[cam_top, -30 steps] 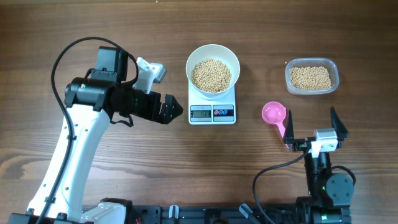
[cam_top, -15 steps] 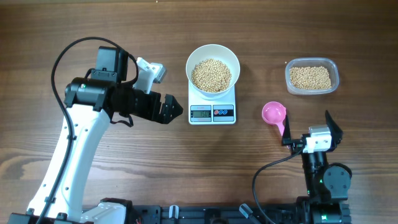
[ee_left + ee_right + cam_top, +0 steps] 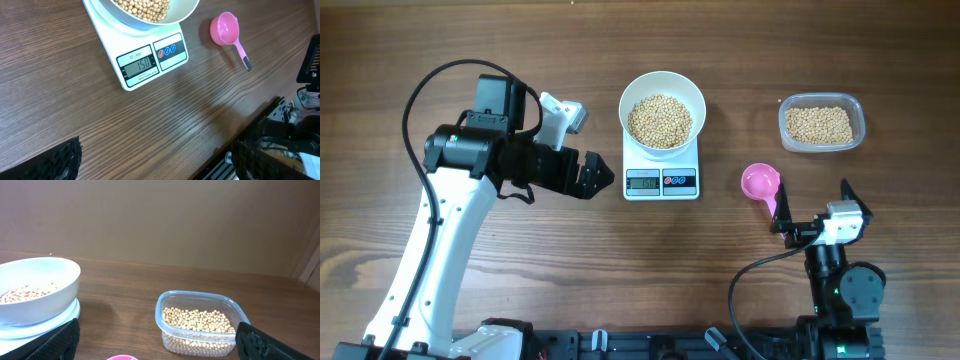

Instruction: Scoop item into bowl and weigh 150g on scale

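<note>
White scale (image 3: pixel 145 62) reading 150 (label SF-400) under the bowl (image 3: pixel 663 77) of beans (image 3: pixel 659 120), just right of the left end effector (image 3: pixel 590 176), jaws spread, empty, pink scoop (image 3: pixel 761 183) beside the right end effector (image 3: pixel 816 207), likewise spread, bean tub (image 3: pixel 822 123) beyond

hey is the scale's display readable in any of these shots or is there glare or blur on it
Left wrist view: the scale display is sharp and glare-free, reading 150. Overhead view: light is even with soft shadows, but the digits are too small to read. Right wrist view: only the scale's rim under the bowl shows, in focus; the display is out of frame.
</note>
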